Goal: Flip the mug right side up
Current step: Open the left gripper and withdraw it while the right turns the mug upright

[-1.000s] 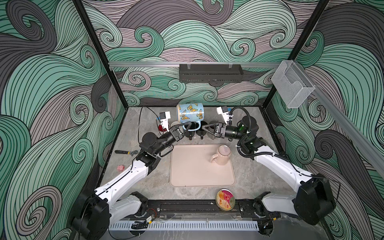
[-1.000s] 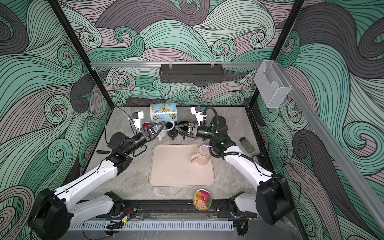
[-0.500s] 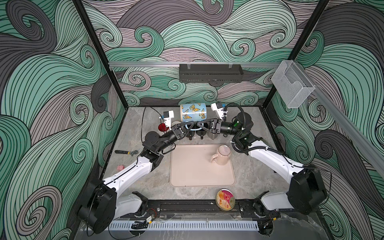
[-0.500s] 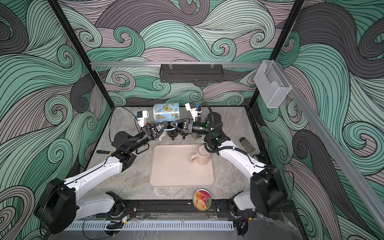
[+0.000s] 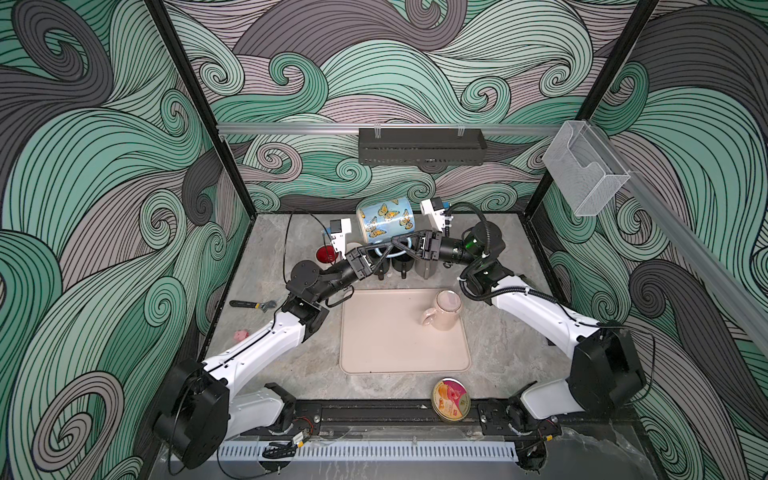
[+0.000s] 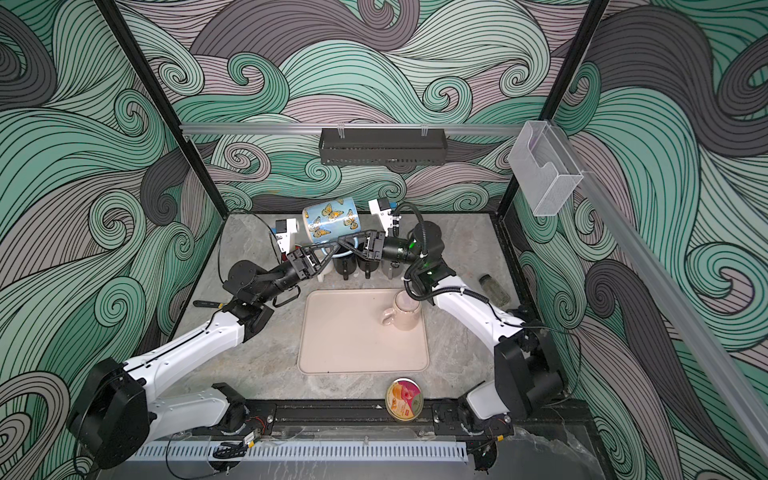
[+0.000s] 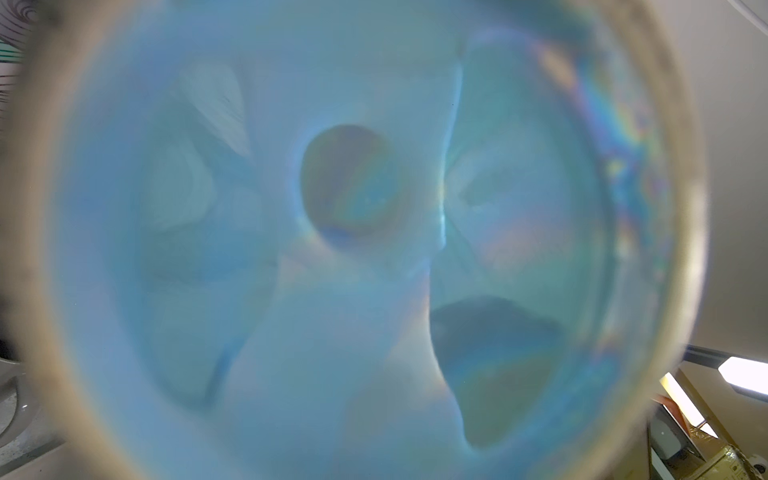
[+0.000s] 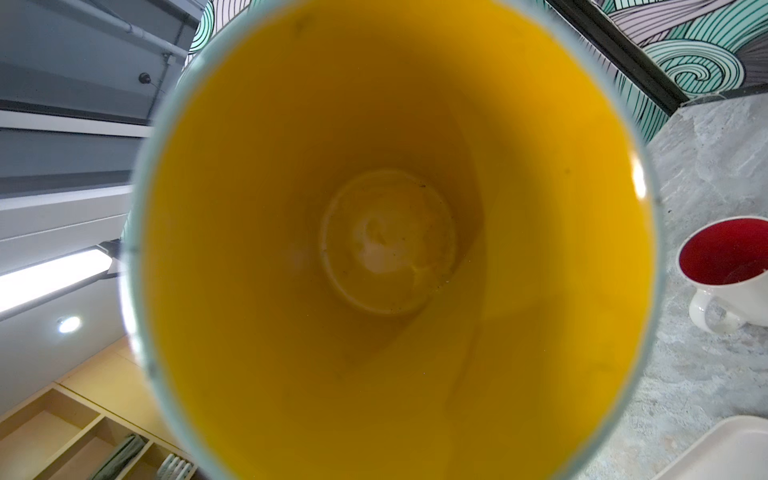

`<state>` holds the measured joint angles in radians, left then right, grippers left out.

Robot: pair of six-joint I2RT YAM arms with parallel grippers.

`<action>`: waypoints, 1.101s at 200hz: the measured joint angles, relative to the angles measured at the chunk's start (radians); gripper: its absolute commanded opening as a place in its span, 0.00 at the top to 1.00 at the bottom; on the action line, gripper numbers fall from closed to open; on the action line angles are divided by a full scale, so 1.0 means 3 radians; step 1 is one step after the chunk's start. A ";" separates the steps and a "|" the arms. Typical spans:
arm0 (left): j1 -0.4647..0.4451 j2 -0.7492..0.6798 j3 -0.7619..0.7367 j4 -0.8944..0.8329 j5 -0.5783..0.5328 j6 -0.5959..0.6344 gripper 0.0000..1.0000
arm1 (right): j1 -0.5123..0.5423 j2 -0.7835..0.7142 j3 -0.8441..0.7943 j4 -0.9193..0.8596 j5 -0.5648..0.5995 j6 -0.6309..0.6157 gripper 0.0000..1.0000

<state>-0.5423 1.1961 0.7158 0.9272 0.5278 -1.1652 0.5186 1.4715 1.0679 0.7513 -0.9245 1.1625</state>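
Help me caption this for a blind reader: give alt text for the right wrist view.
Close-up straight into the mug, its bright yellow interior filling most of the frame. Beside it a white cup with a red inside stands on the grey table, near the corner of a beige tray.

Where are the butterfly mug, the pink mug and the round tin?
butterfly mug [image 5: 384, 220]: in a top view, painted side.
pink mug [image 5: 446, 320]: in a top view, side wall.
round tin [image 5: 451, 400]: in a top view, printed lid.

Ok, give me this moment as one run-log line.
butterfly mug: aloft, on its side, mouth facing right wrist camera | left gripper: shut on mug | right gripper: at mug, grip unclear | task: mug not yet upright
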 measured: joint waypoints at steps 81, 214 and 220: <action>-0.0146 -0.0086 0.0262 -0.0930 -0.0056 0.0511 0.02 | -0.0006 -0.0024 0.0004 -0.0343 0.0186 -0.0126 1.00; -0.0273 -0.1039 0.0001 -0.3353 -0.1607 0.1996 0.03 | -0.0408 -0.0005 0.0364 -0.2684 0.1205 -0.1263 1.00; -0.0273 -0.1034 0.0001 -0.3368 -0.1640 0.2013 0.03 | -0.0431 -0.0011 0.0375 -0.2800 0.1302 -0.1336 1.00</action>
<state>-0.6243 0.8860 0.7162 -0.0834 0.0357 -0.5613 0.3893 1.4681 1.1805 -0.0887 -0.5339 0.7616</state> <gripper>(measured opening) 0.971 0.214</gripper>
